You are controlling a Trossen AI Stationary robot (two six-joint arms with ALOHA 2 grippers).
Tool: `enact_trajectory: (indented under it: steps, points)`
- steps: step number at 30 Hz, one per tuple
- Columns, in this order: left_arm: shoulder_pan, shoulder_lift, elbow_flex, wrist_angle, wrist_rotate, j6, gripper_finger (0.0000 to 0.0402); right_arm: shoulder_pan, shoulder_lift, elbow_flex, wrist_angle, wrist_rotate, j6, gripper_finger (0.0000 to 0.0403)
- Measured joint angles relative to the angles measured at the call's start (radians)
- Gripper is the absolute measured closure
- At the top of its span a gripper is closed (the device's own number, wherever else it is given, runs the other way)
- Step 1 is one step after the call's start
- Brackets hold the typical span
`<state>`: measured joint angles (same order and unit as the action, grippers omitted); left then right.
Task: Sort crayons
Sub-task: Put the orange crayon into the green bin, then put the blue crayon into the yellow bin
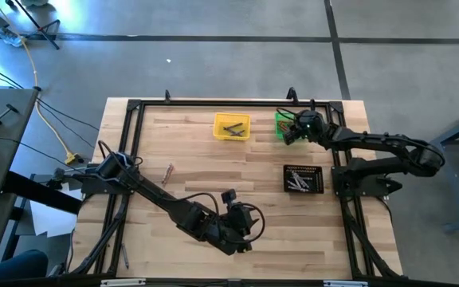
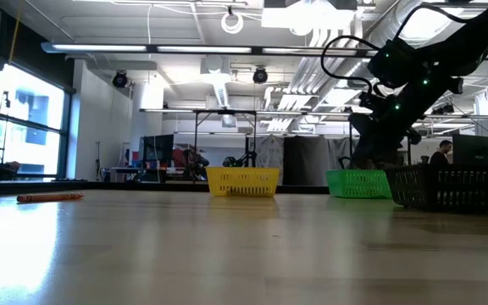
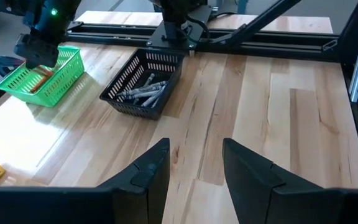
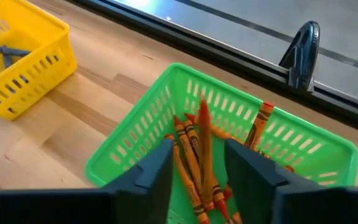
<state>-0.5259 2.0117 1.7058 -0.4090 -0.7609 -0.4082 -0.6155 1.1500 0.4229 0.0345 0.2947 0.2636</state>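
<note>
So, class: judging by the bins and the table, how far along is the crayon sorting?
Done: orange crayons lie in the green bin, grey ones in the yellow bin. In hand: the right gripper hangs over the green bin, one orange crayon upright between its parted jaws, seemingly dropping. Left: pale crayons in the black tray and loose ones on the table. The left gripper waits open.

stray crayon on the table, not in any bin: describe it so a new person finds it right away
Start at the wooden table's left half, well away from the yellow bin. One crayon lies flat on bare wood there, near the left arm. It is not the only crayon outside a bin.
</note>
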Motion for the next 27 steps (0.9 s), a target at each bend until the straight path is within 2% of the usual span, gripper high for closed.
enact_trajectory:
  steps: [3,6,10,14,17,20,25,27]
  points:
    - [0.000,-0.010,0.000,-0.061,0.001,-0.009,0.0266,0.000,0.000,0.000,0.000,-0.031,0.033,0.0224]
    - [0.000,-0.034,0.001,-0.197,0.001,-0.109,0.0266,0.000,-0.018,0.000,-0.001,-0.116,0.074,0.0209]
    - [-0.018,-0.069,0.001,-0.475,0.034,-0.334,0.0266,0.023,-0.090,0.000,0.000,-0.286,0.134,0.0207]
    - [-0.064,-0.077,0.001,-0.770,0.157,-0.633,0.0266,0.131,-0.166,0.000,0.044,-0.399,0.181,0.0206]
    - [-0.107,-0.077,-0.025,-0.868,0.289,-0.818,0.0266,0.262,-0.189,0.001,0.148,-0.375,0.182,0.0206]
    - [-0.149,-0.075,-0.048,-0.912,0.400,-0.922,0.0266,0.387,-0.189,0.001,0.289,-0.293,0.160,0.0206]
    - [-0.175,-0.076,-0.049,-1.033,0.455,-1.014,0.0266,0.533,-0.182,0.001,0.464,-0.164,0.146,0.0206]
    - [-0.175,-0.076,-0.049,-1.083,0.524,-1.049,0.0266,0.573,-0.181,0.002,0.485,-0.137,0.132,0.0206]
